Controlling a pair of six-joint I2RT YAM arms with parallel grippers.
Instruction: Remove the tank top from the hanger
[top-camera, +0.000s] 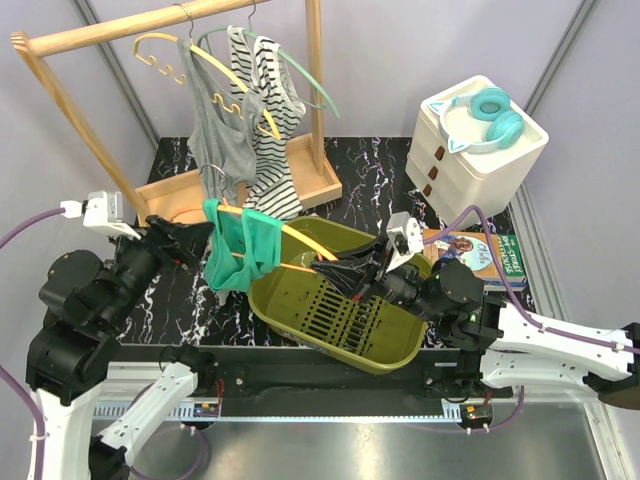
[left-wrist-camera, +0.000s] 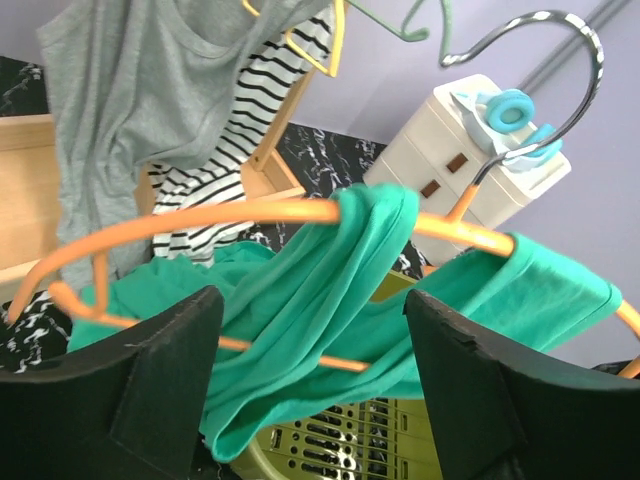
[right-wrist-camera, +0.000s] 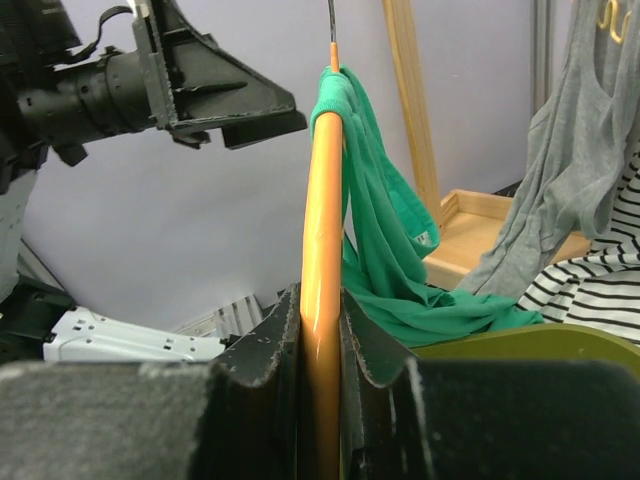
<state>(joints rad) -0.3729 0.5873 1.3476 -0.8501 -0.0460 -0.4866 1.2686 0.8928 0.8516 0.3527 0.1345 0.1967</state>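
A green tank top (top-camera: 238, 255) hangs bunched on an orange hanger (top-camera: 300, 240) held over the olive basket. My right gripper (top-camera: 338, 270) is shut on the hanger's arm; in the right wrist view the orange bar (right-wrist-camera: 322, 200) runs straight up between the pinching jaws (right-wrist-camera: 322, 300), with the green cloth (right-wrist-camera: 385, 250) draped off its far end. My left gripper (top-camera: 200, 240) is at the hanger's left end. Its jaws stand open, still short of the hanging green fabric (left-wrist-camera: 330, 290), with nothing between them. The metal hook (left-wrist-camera: 570, 60) points up to the left.
An olive slotted basket (top-camera: 330, 320) sits under the hanger. Behind it a wooden rack (top-camera: 100, 35) carries a grey top (top-camera: 215, 130) and a striped top (top-camera: 270, 120) on other hangers. A white drawer unit (top-camera: 470, 165) with teal headphones (top-camera: 490, 110) and a book (top-camera: 485, 258) are to the right.
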